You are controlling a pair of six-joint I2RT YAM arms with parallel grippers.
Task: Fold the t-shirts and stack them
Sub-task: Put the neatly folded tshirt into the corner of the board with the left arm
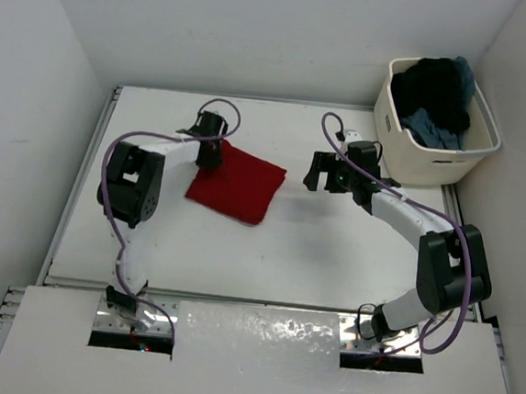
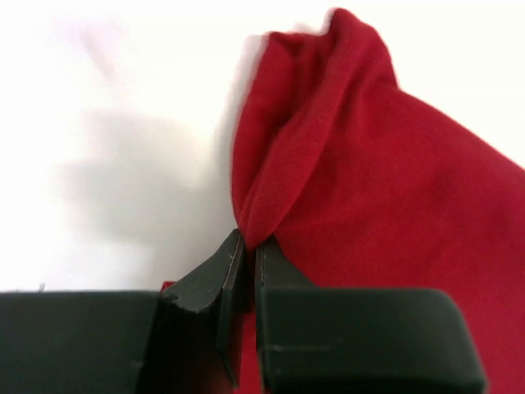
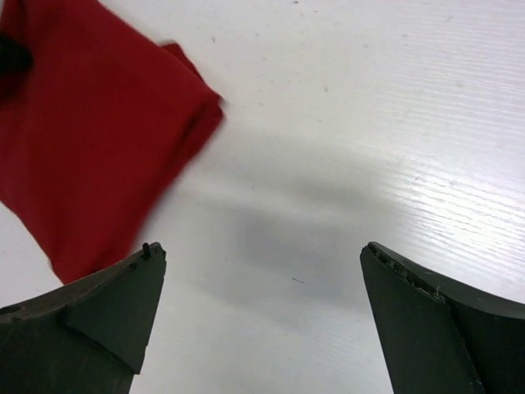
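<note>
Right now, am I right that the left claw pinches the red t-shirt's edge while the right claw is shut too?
Not quite: the right claw stands open, as the right wrist view shows. The left claw does pinch the edge of the red t-shirt.

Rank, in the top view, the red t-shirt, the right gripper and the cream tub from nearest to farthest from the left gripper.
1. red t-shirt: its corner is pinched by the left gripper itself.
2. right gripper: open, on the other side of the shirt, to the right.
3. cream tub: at the far right corner.
</note>
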